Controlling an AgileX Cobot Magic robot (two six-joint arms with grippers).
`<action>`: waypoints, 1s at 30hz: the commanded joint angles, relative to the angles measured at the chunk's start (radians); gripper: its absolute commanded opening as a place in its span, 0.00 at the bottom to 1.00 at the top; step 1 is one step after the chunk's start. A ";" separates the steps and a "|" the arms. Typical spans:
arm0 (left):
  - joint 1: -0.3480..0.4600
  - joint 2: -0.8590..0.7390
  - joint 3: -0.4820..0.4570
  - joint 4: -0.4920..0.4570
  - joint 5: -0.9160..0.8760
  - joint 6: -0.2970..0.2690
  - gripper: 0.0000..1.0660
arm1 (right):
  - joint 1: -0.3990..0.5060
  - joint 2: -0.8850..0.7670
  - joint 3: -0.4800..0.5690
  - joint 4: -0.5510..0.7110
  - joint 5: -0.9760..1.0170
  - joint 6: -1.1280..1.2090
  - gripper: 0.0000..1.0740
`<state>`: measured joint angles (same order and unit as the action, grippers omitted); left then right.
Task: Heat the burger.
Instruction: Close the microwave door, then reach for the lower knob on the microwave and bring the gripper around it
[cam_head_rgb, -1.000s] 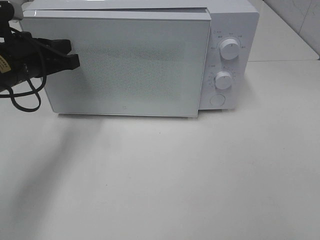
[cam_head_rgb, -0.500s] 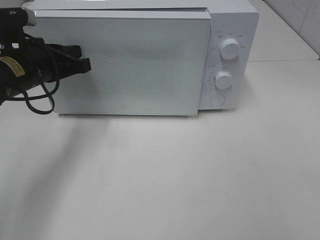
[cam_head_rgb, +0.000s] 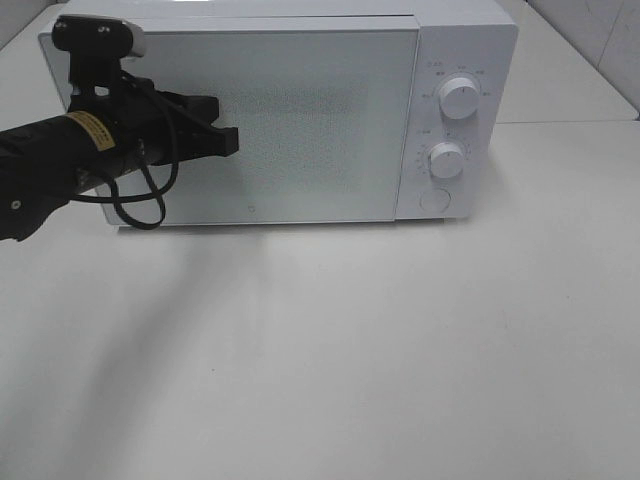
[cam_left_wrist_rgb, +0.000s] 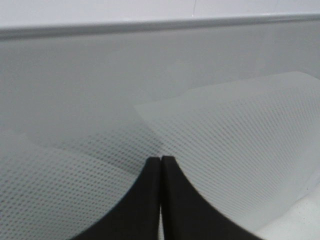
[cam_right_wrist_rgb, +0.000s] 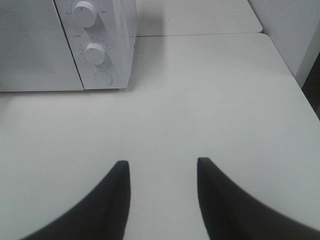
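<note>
The microwave (cam_head_rgb: 300, 110) stands at the table's (cam_head_rgb: 400, 350) back edge with its door (cam_head_rgb: 300, 190) flush against the knob panel (cam_head_rgb: 455, 130). The left gripper (cam_head_rgb: 233, 141), jaws pressed together and holding nothing, has its tips at the door's left half. The right gripper (cam_right_wrist_rgb: 160, 162) hangs over the table toward its right edge, jaws parted and empty; the burger shows in no view, so I cannot tell where it is
</note>
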<state>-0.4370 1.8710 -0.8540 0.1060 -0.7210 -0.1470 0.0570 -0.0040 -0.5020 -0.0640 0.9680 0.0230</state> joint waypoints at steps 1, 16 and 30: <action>0.009 0.029 -0.088 -0.142 -0.036 0.001 0.00 | -0.005 -0.026 0.007 0.003 -0.006 -0.005 0.42; -0.081 0.086 -0.233 -0.170 0.020 0.049 0.00 | -0.005 -0.026 0.007 0.003 -0.006 -0.005 0.42; -0.199 0.003 -0.228 -0.170 0.175 0.167 0.00 | -0.005 -0.026 0.007 0.003 -0.006 -0.005 0.42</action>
<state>-0.6290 1.9070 -1.0710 -0.0240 -0.5760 -0.0080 0.0570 -0.0040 -0.5020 -0.0640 0.9680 0.0230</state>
